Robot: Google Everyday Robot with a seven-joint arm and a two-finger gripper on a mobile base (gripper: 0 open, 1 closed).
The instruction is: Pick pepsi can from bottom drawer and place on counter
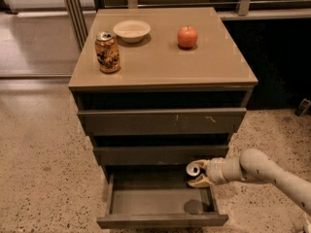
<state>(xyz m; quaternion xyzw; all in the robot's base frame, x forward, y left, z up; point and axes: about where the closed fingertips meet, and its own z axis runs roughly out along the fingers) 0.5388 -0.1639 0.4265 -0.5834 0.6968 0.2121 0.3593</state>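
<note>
Gripper (196,173) sits at the right side of the bottom drawer (160,221), just under the front of the middle drawer (160,155). The arm (272,171) comes in from the right edge of the view. Its two fingers are clamped on the pepsi can (193,168), one pale finger (201,163) above and the other (198,182) below. Can is roughly upright, silver top facing up. The dark body is mostly hidden behind the fingers. A dark shadow (194,207) lies on the tray nearer the front, apart from the can. So the can is prob. held clear of the drawer bottom, though the steep angle makes that hard to be sure of.

Bottom drawer is pulled out toward the near side, a grey-brown tray w/ a flat front. Middle drawer & top drawer (163,122) are pushed in, each w/ a dark gap above it.

Counter (160,64) is tan & glossy, w/ three things on it:
- Near left: a gold-brown patterned can (107,52), upright.
- Far, left of center: a shallow cream bowl (131,30), just beyond the gold can, near it but not touching.
- Far, right of center: a red-orange apple (187,36), well apart from both.

Speckled floor (39,154) lies around the cabinet.
</note>
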